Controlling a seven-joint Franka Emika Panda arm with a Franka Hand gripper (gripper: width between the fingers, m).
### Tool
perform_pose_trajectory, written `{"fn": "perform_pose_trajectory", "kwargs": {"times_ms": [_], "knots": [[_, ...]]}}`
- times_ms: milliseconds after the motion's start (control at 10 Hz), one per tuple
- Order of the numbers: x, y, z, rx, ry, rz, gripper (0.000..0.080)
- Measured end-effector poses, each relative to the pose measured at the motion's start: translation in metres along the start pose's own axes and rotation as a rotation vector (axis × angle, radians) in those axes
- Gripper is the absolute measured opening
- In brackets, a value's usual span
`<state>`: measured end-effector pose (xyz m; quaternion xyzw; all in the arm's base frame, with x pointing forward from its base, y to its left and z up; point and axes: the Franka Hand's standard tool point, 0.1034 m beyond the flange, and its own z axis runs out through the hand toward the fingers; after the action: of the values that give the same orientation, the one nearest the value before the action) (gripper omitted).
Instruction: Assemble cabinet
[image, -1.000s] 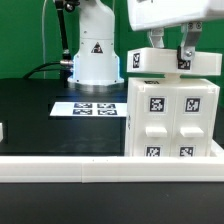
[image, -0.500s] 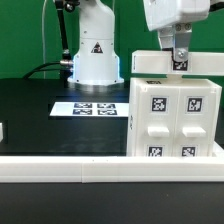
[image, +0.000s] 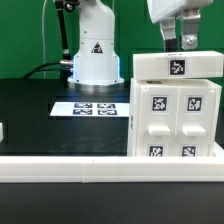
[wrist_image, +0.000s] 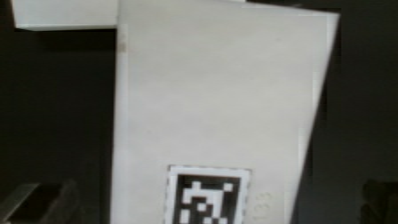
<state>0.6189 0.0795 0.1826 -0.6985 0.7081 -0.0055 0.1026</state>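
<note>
A black worktop (image: 40, 100) fills the scene under a green wall, with a white rail (image: 60, 165) running along its near edge. The cabinet (image: 175, 120) stands upright at the near corner on the exterior view's right, just behind the rail. Its tagged front panels face the camera and a flat white top panel (image: 178, 66), bearing tags on its front and top, lies across it. The arm's white base (image: 95, 55) sits at the far edge. The gripper (image: 179, 45) hangs directly above the cabinet's top panel, clear of it, with its two fingers spread and nothing between them. In the wrist view the dark fingertips (wrist_image: 36, 203) show either side of the long white panel and its top tag. The marker board (image: 97, 108) lies flat mid-worktop, beside the cabinet on the exterior view's left. A small white block (image: 3, 130) is cut off at the worktop's edge on the exterior view's left.
</note>
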Motion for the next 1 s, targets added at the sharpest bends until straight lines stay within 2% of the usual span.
{"fn": "perform_pose_trajectory", "kwargs": {"times_ms": [200, 400, 600, 1000], "knots": [[-0.0026, -0.0028, -0.0065, 0.012, -0.013, -0.009, 0.0797], [-0.0023, -0.0016, -0.0043, 0.006, -0.012, -0.052, 0.0797], [-0.0036, -0.0011, -0.0021, -0.016, -0.013, -0.224, 0.0797], [-0.0052, -0.001, -0.0017, -0.011, -0.02, -0.67, 0.0797]]}}
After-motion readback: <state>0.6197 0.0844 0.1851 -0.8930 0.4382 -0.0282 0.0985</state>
